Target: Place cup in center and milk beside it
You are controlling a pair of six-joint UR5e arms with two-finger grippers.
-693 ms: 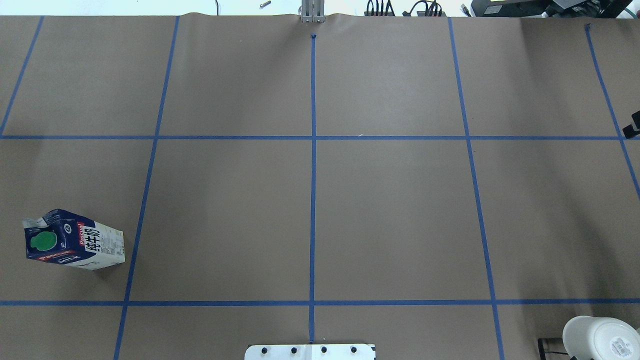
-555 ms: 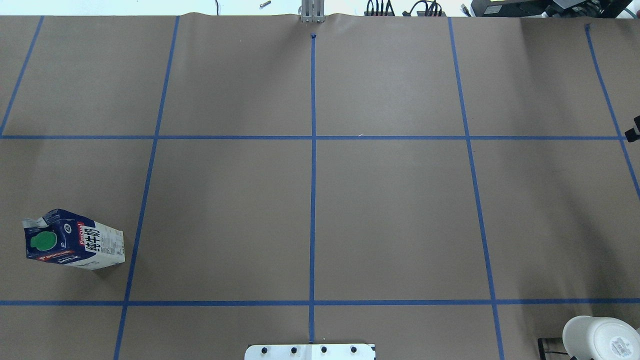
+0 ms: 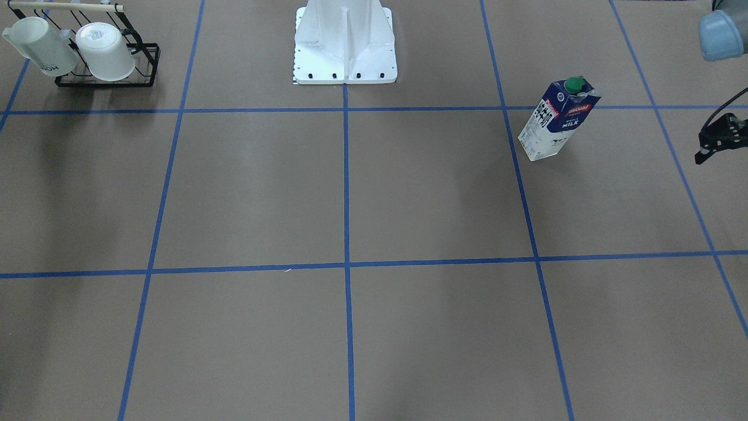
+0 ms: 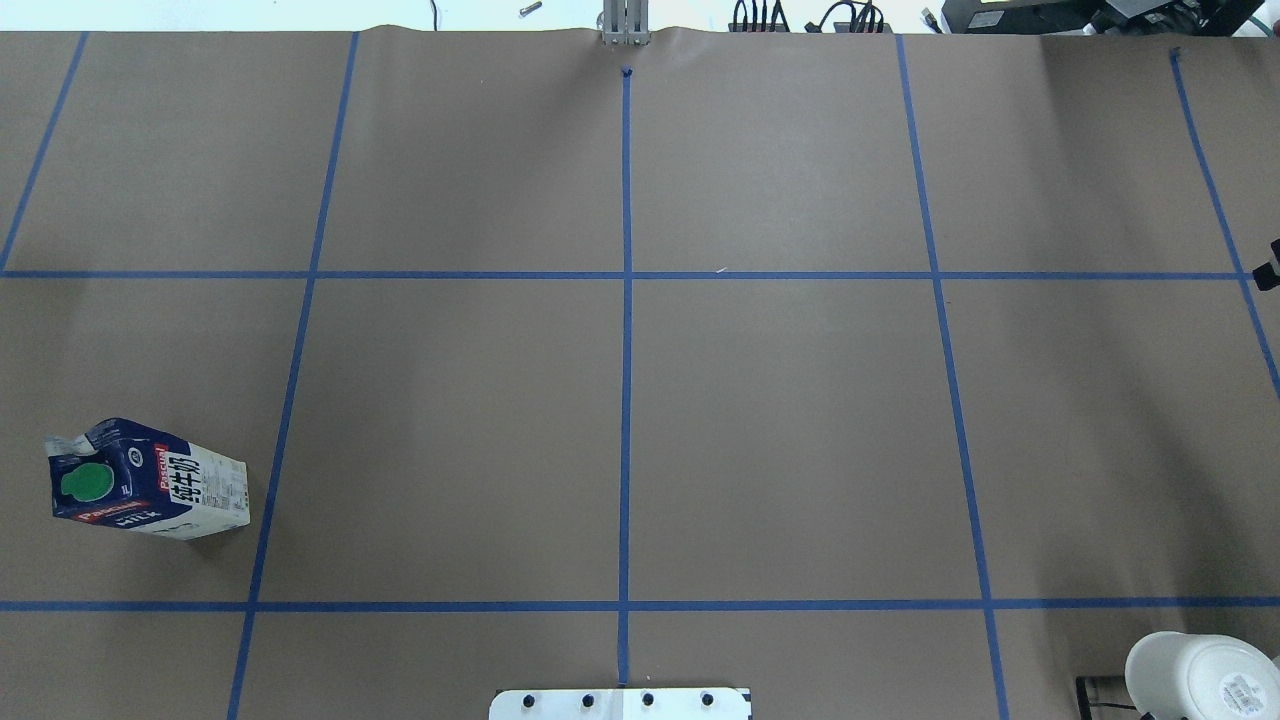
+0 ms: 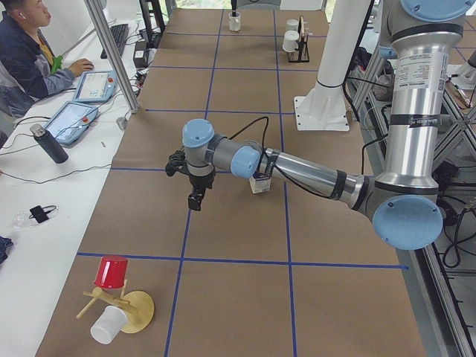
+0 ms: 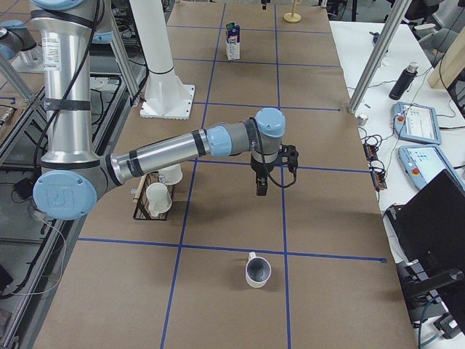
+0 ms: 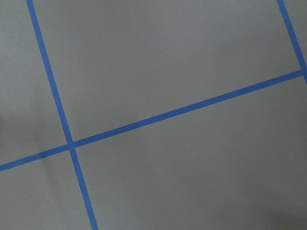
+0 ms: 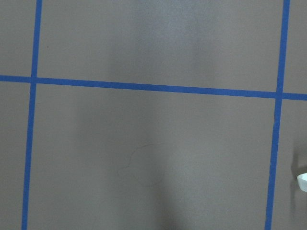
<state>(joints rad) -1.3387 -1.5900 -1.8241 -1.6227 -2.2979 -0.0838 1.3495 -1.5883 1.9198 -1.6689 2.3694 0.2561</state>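
The milk carton [image 4: 150, 480] stands upright at the near left of the table, blue and white with a green cap; it also shows in the front view [image 3: 558, 120] and in the right view [image 6: 232, 40]. The cup [image 6: 258, 271], white with a dark grey inside, stands upright at the table's right end, outside the overhead view. My left gripper [image 5: 195, 199] hangs above the paper left of the milk, and only its edge shows in the front view [image 3: 710, 146]. My right gripper [image 6: 260, 185] hangs above the table short of the cup. Both grippers are open.
A black wire rack [image 3: 105, 58] with two white mugs stands near the robot base [image 3: 345, 47] on its right side. A wooden mug tree [image 5: 115, 309] with a red and a white cup stands at the left end. An operator [image 5: 30, 44] sits at a side table.
The bit of the right gripper at the overhead view's right edge has barely moved. The milk has not moved.
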